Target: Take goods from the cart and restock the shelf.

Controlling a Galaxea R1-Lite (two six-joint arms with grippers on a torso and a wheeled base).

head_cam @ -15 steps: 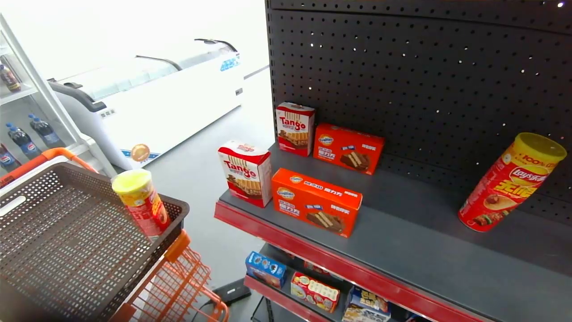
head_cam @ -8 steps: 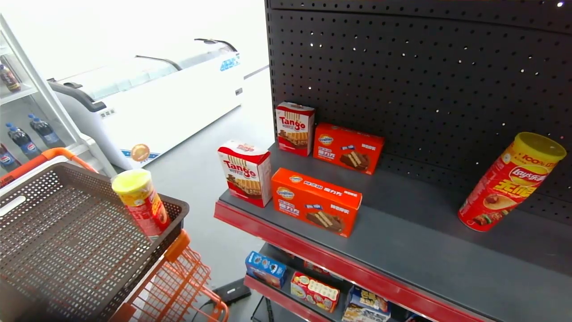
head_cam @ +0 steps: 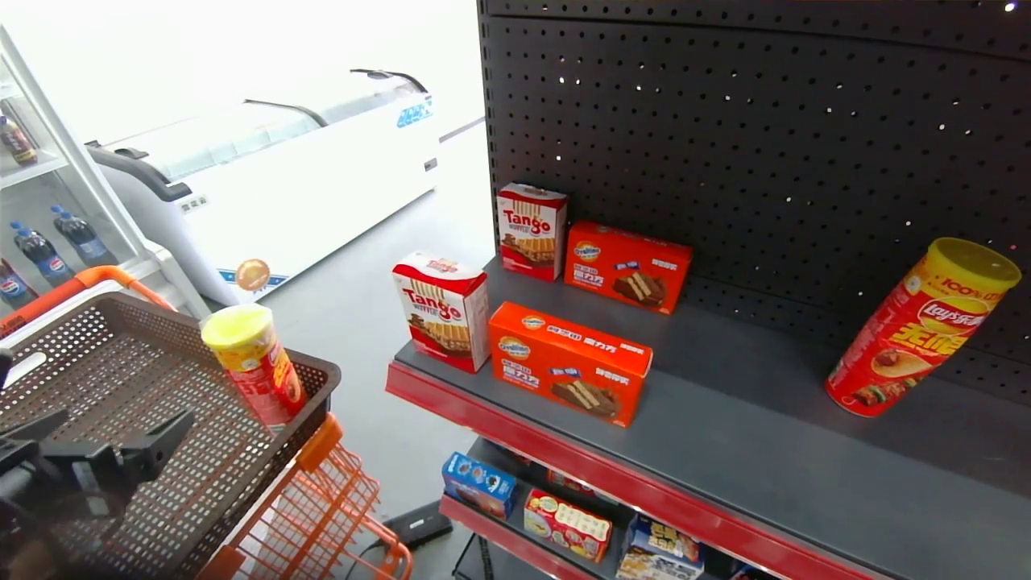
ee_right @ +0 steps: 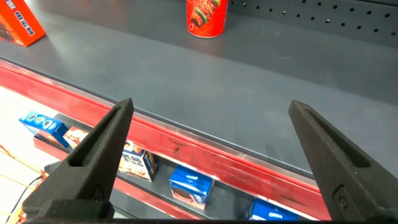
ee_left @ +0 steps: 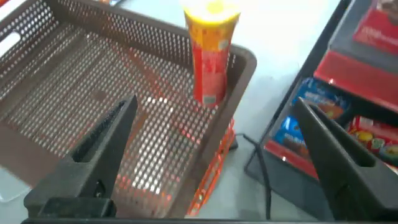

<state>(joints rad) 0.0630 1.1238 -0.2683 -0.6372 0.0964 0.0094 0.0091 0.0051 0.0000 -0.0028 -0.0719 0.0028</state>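
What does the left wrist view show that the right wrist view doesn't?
Left wrist only: the open left gripper above the brown basket, with a chip can in one corner. Right wrist only: the open right gripper over the grey shelf top, where a second can stands by the pegboard, plus an orange box corner. Both: the red shelf edge and blue boxes on the lower shelf.

Basket (head_cam: 322, 377) sits left of the shelf (head_cam: 765, 451), can (head_cam: 254, 366) in its corner nearest the shelf. Shelf's left end: wafer box (head_cam: 441, 310) and cake box (head_cam: 570, 374) on the front edge, second wafer box (head_cam: 532, 231) and second cake box (head_cam: 628, 267) behind. Other can (head_cam: 922, 326) far right, at the back.
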